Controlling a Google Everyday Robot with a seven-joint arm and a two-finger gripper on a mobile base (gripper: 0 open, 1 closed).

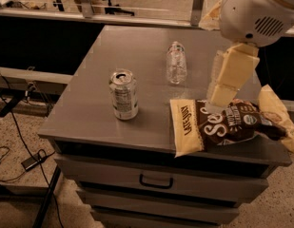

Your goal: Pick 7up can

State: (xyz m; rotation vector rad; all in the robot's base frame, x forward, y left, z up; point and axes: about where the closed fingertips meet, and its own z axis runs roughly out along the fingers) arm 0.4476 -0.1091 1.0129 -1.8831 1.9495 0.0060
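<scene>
The 7up can [123, 95] stands upright on the grey cabinet top [89, 113], left of centre, with its silver top and pull tab showing and a fine-print label facing me. My gripper [221, 96] hangs from the white arm at the upper right, pointing down high above the left part of a chip bag. It is well to the right of the can and apart from it, with nothing seen in it.
A clear plastic bottle [176, 63] lies behind and right of the can. A brown and cream chip bag [222, 125] lies at the front right edge. Drawers with a handle [156, 182] are below. Cables [27, 160] run on the floor at left.
</scene>
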